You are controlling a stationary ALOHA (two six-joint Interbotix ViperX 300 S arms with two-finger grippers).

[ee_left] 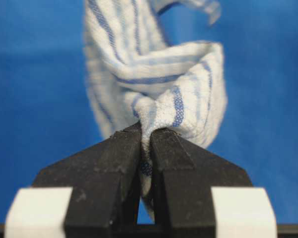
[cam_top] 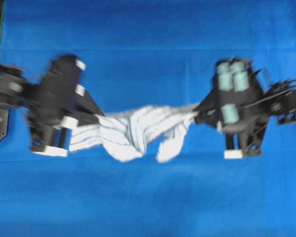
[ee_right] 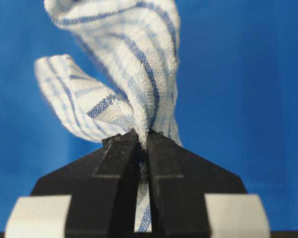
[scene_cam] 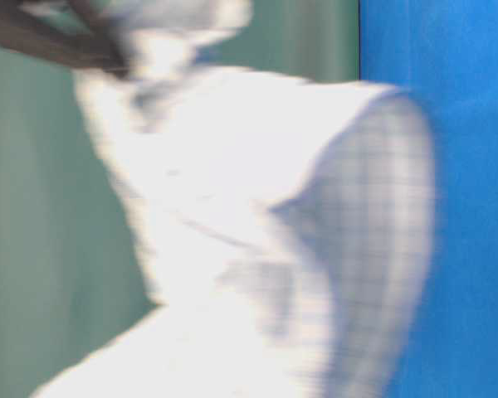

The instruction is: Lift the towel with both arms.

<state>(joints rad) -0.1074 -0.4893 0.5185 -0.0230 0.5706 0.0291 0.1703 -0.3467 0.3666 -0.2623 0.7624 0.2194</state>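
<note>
Left gripper (ee_left: 145, 136): I read it clenched on a bunched edge of the towel (ee_left: 159, 84); cloth is pinched right at the tips.
Right gripper (ee_right: 143, 135): likewise clamped on the opposite end of the towel, a fold trapped between its fingers.
Towel position: strung between my two grippers in the overhead view, the middle twisted and sagging, two loose flaps hanging down over the blue cover (cam_top: 148, 207).
Handling: I judge it thin, light and limp; it will droop and swing, not hold shape. It should not tear or slip easily, since the weave looks coarse.
Where to hold: the ends, as now, deep enough that the fold stays between the pads.
Hard to make out: overhead is motion-blurred; the table-level view is filled by blurred cloth, so clearance beneath I cannot tell.
</note>
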